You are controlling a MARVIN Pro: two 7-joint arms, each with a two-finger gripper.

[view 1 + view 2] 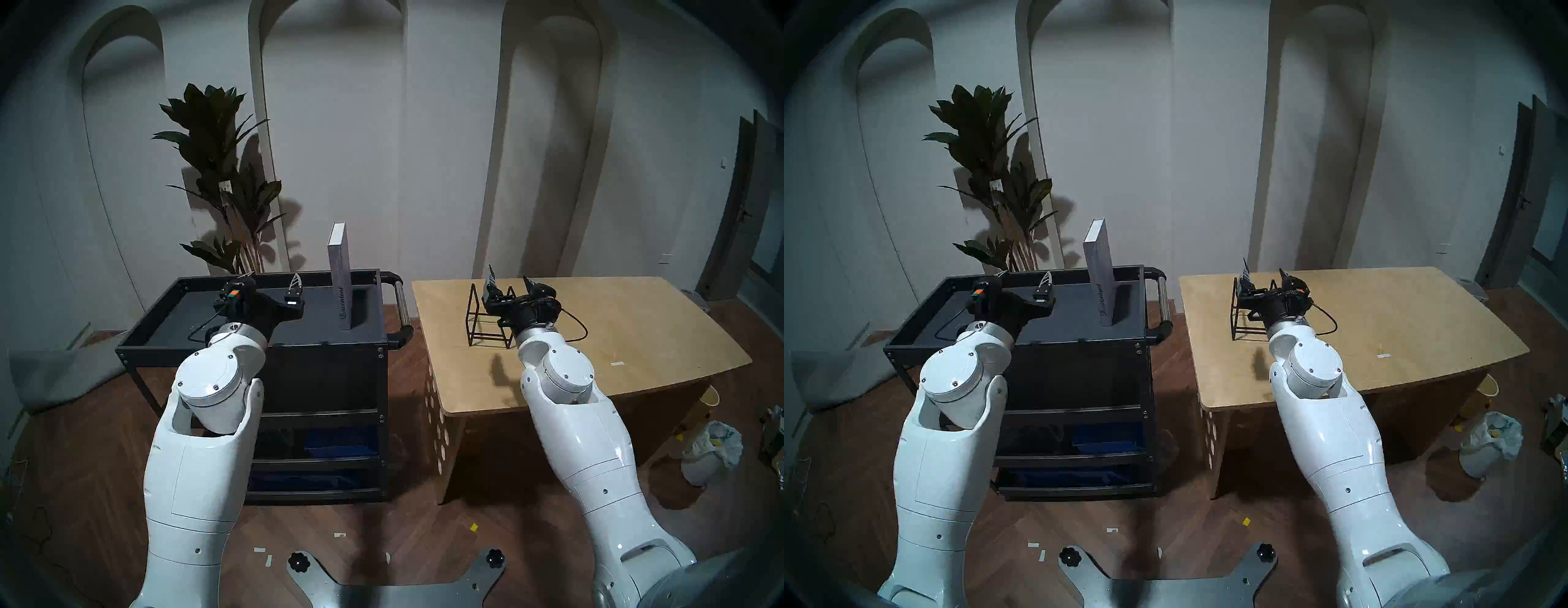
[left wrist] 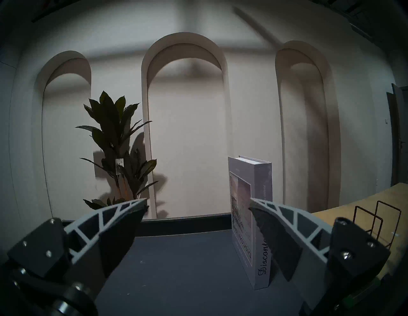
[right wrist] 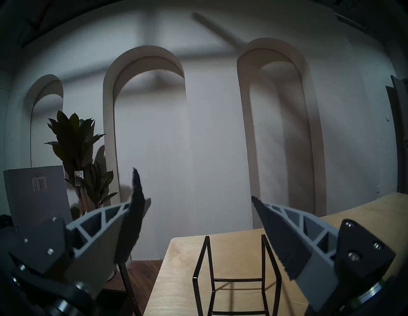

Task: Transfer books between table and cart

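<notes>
Head stereo left view: both end effectors are seen spread wide and empty. The left end effector (image 1: 271, 283) is held over the cart (image 1: 271, 335), beside the upright book (image 1: 340, 282); the right end effector (image 1: 509, 278) is poised over the wire rack (image 1: 488, 318) on the surface (image 1: 615, 322).

So the book (image 1: 340, 271) stands upright on the cart (image 1: 373, 293) top, right side. Worktop (image 1: 636, 322) sits right of the cart, wire rack (image 1: 475, 314) on its left part. Plant (image 1: 220, 170) behind the cart.
</notes>
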